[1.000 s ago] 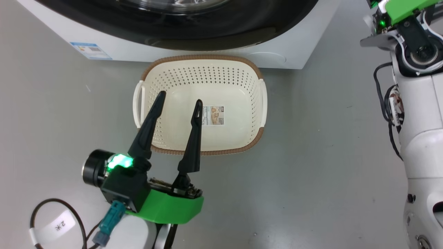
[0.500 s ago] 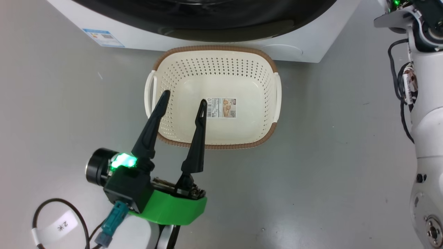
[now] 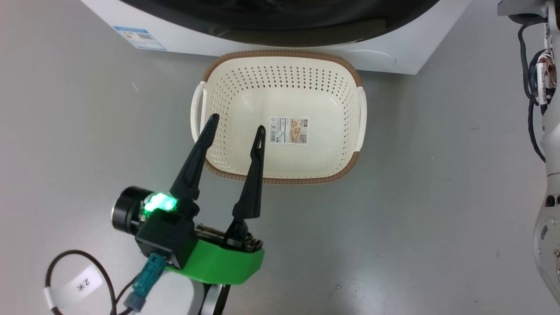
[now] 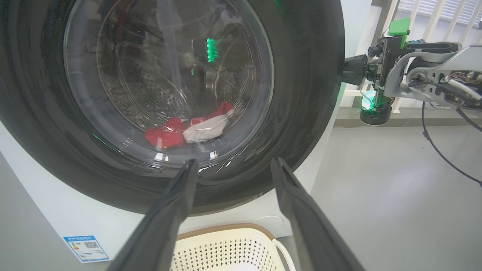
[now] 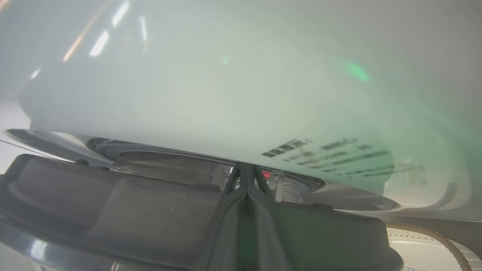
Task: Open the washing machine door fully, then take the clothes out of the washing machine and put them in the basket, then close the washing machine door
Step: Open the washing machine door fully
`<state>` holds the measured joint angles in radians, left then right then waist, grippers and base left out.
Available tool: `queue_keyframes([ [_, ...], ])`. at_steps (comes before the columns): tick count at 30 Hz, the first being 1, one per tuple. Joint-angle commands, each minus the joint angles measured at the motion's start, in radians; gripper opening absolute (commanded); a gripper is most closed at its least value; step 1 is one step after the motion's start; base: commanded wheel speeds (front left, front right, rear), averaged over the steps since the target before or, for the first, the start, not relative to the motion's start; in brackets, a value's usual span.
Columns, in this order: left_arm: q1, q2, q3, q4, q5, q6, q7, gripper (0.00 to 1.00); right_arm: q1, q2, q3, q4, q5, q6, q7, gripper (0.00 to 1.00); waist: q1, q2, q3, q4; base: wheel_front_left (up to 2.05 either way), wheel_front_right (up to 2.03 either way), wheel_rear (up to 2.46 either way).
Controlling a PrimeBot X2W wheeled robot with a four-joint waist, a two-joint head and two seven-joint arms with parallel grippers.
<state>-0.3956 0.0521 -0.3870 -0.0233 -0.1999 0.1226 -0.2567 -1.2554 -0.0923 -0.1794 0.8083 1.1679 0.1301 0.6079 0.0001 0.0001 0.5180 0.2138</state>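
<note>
Now prising the washing machine door (image 4: 305, 94) open
Right gripper (image 5: 246, 173), fingers clenched empty, seems wedged at the door's edge: lever outward steadily. Left gripper (image 3: 237, 122) spread over the basket (image 3: 280, 54); clothes (image 4: 188, 130) behind the glass.

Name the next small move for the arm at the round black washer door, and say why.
Probably pull the right gripper outward to swing the large round glossy black door wider. Its shut fingers sit in the narrow gap between door and big white washing machine, the red-and-white fabric clothes lie in the drum, and the cream perforated plastic basket holds just a paper label.
</note>
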Motion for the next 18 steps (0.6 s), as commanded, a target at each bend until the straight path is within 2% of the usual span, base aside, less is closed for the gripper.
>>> queue_keyframes([
  [1, -0.013, 0.013, 0.029, -0.019, 0.013, -0.004, -0.005, 1.00, -0.031, 0.018, 0.004, -0.020, -0.019, 0.001, 0.018, 0.00, -0.0001, -0.0001, 0.001, 0.001, 0.00, 0.00, 0.00],
  [18, -0.013, 0.008, 0.048, -0.014, 0.014, -0.009, -0.005, 1.00, -0.028, 0.038, -0.019, -0.045, -0.043, 0.001, 0.175, 0.00, -0.0001, -0.0001, -0.008, -0.011, 0.00, 0.00, 0.00],
])
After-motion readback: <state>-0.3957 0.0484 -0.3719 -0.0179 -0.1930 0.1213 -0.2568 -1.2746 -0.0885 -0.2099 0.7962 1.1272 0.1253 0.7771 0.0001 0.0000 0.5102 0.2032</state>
